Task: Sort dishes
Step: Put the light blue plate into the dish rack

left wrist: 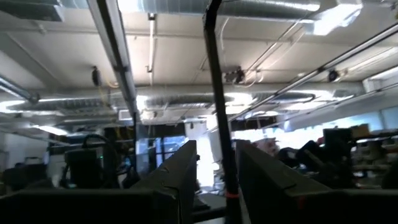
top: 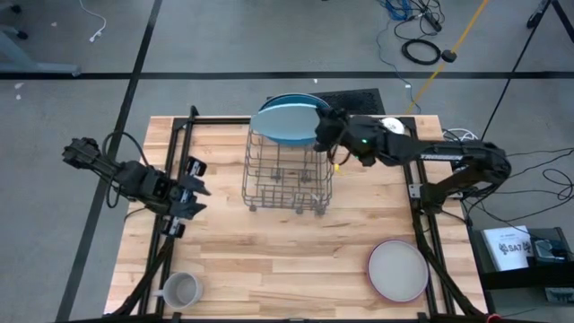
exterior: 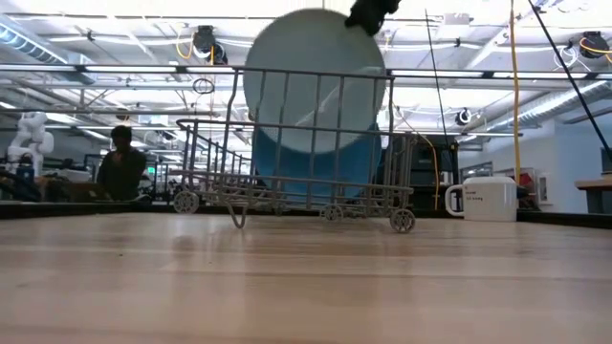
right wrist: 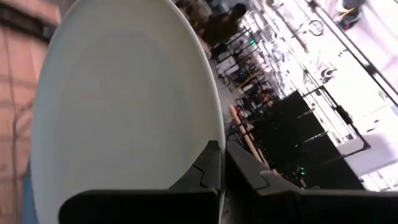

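A light blue plate (top: 289, 124) (exterior: 316, 81) stands on edge over the far end of the wire dish rack (top: 287, 175) (exterior: 306, 191), with my right gripper (top: 324, 135) (right wrist: 222, 169) shut on it. Right behind it a dark blue plate (top: 289, 99) (exterior: 316, 167) stands upright in the rack. A pink-rimmed grey plate (top: 397, 270) lies flat near the table's front right. My left gripper (top: 194, 190) (left wrist: 216, 177) waits at the table's left side, raised, open, with nothing between its fingers. My right gripper pinches the light blue plate's rim (right wrist: 210, 144) between its two fingers, at the plate's upper right edge (exterior: 363, 29). The fingers come in about level from the table's right side. The plate stands on edge; whether its lower edge touches the rack, I cannot tell.
A white mug (exterior: 488, 199) stands at the far right, partly under my right arm (top: 421, 151). A grey mug (top: 179, 289) sits at the near left corner. Bare wood (top: 296, 260) lies between the rack and the near edge. A person (exterior: 121, 162) is in the room beyond.
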